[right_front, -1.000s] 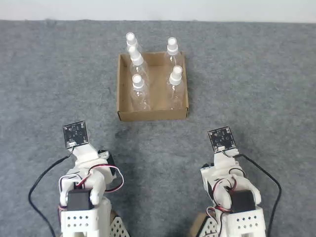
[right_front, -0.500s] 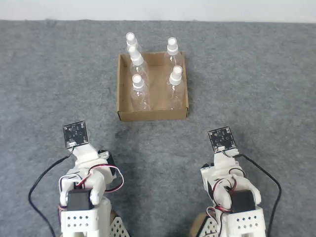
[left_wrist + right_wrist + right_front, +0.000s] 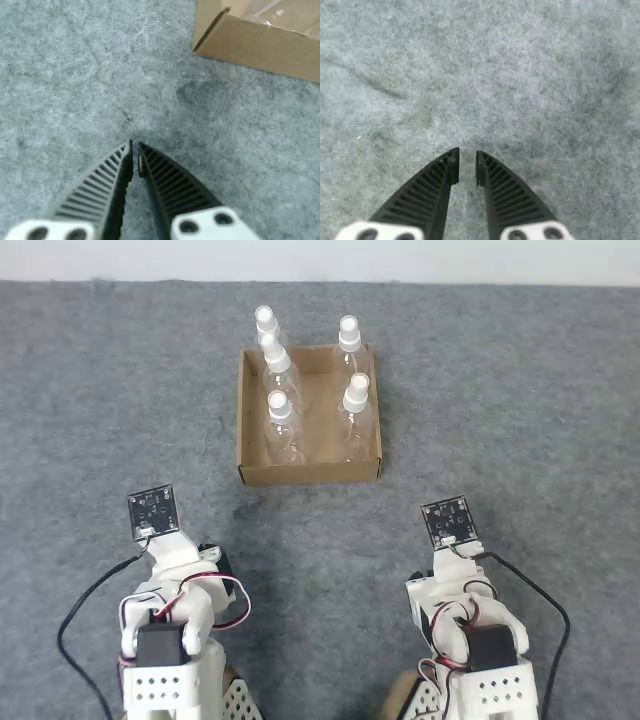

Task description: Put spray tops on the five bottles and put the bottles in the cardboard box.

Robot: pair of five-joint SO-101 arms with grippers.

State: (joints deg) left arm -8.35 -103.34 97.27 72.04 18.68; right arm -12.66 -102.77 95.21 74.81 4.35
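The cardboard box point(image 3: 309, 473) sits at the middle of the far side of the grey mat. Five clear bottles with white spray tops stand upright in it: three in the left column point(image 3: 265, 320) point(image 3: 276, 358) point(image 3: 281, 412) and two in the right point(image 3: 348, 335) point(image 3: 356, 392). Both arms are folded back at the near edge, well short of the box. My left gripper point(image 3: 134, 145) is shut and holds nothing, just over the mat, with a box corner point(image 3: 235, 37) ahead of it. My right gripper point(image 3: 467, 153) is shut on nothing, over bare mat.
Grey felt mat point(image 3: 520, 420) covers the table on all sides of the box. The left arm's base point(image 3: 165, 640) and the right arm's base point(image 3: 470, 640) stand at the near edge, with cables trailing beside them.
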